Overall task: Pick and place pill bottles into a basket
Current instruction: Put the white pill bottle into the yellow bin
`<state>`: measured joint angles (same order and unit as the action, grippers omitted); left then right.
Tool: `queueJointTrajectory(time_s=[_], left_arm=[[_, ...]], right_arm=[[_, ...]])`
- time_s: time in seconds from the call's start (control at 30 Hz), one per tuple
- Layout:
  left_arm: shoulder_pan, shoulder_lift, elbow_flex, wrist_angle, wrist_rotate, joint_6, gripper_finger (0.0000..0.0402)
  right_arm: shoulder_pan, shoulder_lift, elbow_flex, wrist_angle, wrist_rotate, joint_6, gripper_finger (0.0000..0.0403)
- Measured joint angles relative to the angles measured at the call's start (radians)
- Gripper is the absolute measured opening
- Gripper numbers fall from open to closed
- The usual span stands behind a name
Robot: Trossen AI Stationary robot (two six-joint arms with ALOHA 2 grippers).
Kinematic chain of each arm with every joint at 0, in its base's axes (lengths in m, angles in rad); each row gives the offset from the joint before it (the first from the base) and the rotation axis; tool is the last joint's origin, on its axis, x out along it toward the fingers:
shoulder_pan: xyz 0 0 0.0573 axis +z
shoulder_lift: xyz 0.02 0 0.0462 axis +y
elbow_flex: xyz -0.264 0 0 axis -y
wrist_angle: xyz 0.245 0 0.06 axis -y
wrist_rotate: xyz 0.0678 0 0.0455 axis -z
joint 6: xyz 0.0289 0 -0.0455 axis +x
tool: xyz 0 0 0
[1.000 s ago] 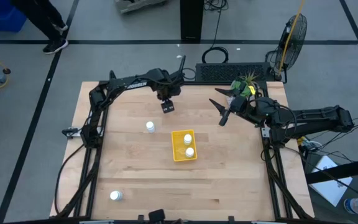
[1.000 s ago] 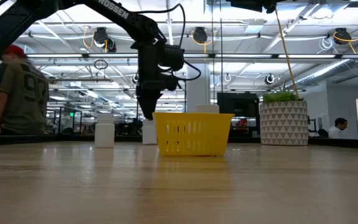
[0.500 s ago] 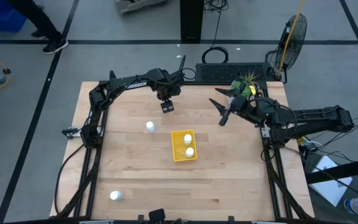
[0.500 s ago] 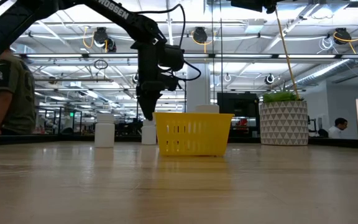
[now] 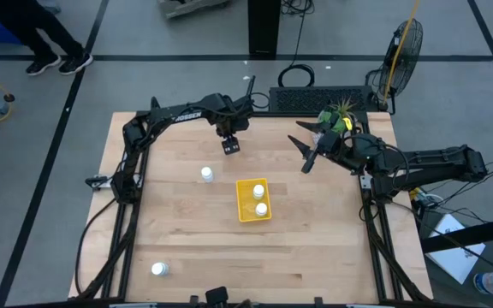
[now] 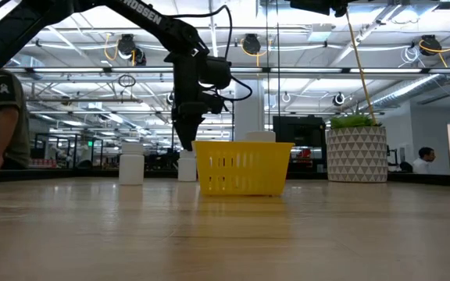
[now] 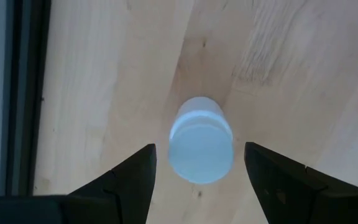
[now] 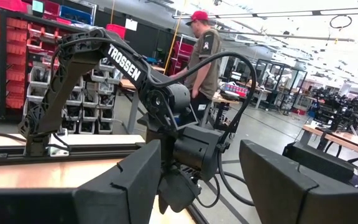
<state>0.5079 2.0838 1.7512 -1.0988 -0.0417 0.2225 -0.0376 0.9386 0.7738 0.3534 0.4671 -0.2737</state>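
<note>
Since a second ago neither arm has shifted; only the person at the table's far edge has walked further out of the low view.

My left gripper hangs at about 12 o'clock on the light wooden table, its two dark fingers spread wide. The left wrist view looks straight down on a small white capped pill bottle standing upright, seen between them, its long axis pointing up at the camera. The coming descent turns on that: the bottle sits toward 7 o'clock from the open jaws, not directly beneath them.

The small bright yellow rectangular basket lies near the table's middle, toward 5 o'clock from this gripper, with two white bottles already inside. The bottle in the left wrist view stands just to the basket's 10 o'clock, and one more sits far off at 7 o'clock.

My right gripper waits at 2 o'clock beside the white pot with a green plant, fingers apart and empty.

Some height remains for the left gripper to descend.
</note>
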Motion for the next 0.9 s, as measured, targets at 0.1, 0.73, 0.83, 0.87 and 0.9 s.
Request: queueJointTrajectory(time_s=[0.1, 0.73, 0.83, 0.87, 0.9], left_arm=[[0.0, 0.0, 0.0, 0.001, 0.023, -0.003, 0.0248], [0.005, 0.058, -0.001, 0.003, 0.014, 0.006, 0.0248], [0.005, 0.057, -0.001, 0.006, 0.014, 0.009, 0.0248], [0.005, 0.057, -0.001, 0.004, 0.014, 0.009, 0.0248], [0.005, 0.057, -0.001, 0.002, 0.015, 0.009, 0.0248]], right_arm=[[0.0, 0.0, 0.0, 0.0, 0.0, 0.0, 0.021], [0.0, 0.0, 0.0, 0.0, 0.0, 0.0, 0.021], [0.0, 0.0, 0.0, 0.0, 0.0, 0.0, 0.021], [0.0, 0.0, 0.0, 0.0, 0.0, 0.0, 0.021], [0.0, 0.0, 0.0, 0.0, 0.0, 0.0, 0.021]])
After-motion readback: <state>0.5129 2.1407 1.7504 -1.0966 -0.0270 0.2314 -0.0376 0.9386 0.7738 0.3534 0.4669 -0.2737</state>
